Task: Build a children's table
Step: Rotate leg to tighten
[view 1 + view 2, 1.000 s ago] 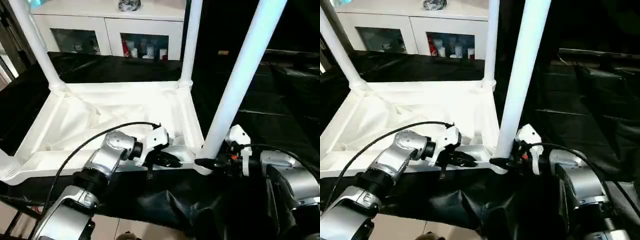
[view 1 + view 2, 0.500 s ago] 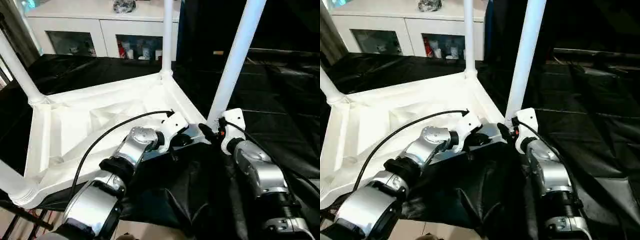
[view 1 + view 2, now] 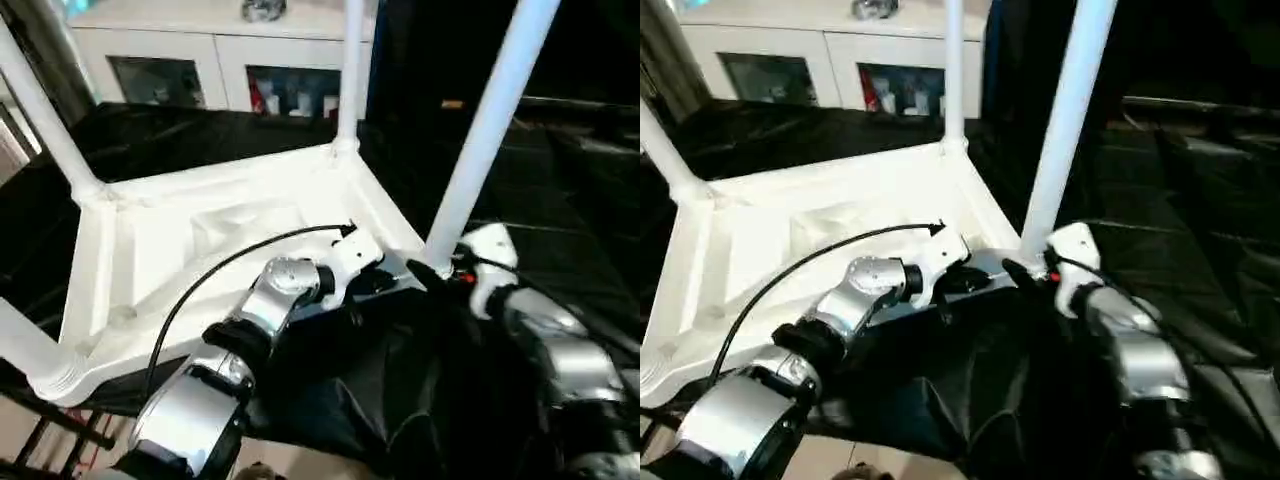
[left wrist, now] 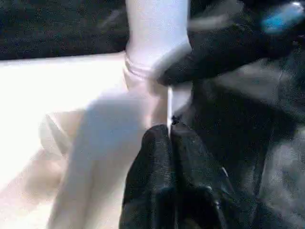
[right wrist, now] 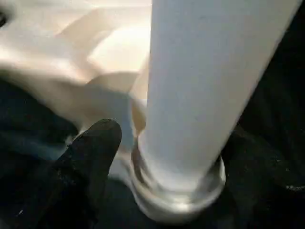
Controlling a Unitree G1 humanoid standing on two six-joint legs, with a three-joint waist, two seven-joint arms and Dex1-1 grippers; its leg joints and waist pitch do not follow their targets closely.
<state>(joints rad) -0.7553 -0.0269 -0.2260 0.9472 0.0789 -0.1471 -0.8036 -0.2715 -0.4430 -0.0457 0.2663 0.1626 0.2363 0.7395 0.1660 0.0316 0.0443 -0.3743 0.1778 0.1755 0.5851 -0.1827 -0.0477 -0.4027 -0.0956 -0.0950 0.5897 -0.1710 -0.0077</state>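
**Four cameras, one table corner**

The two head cameras look forward and down over the silver forearms from slightly offset spots, sharing the upturned tabletop [image 3: 200, 230] and its legs. Both wrist cameras sit very close to the near-right leg [image 5: 209, 81], facing its corner socket [image 5: 176, 191] from opposite sides.
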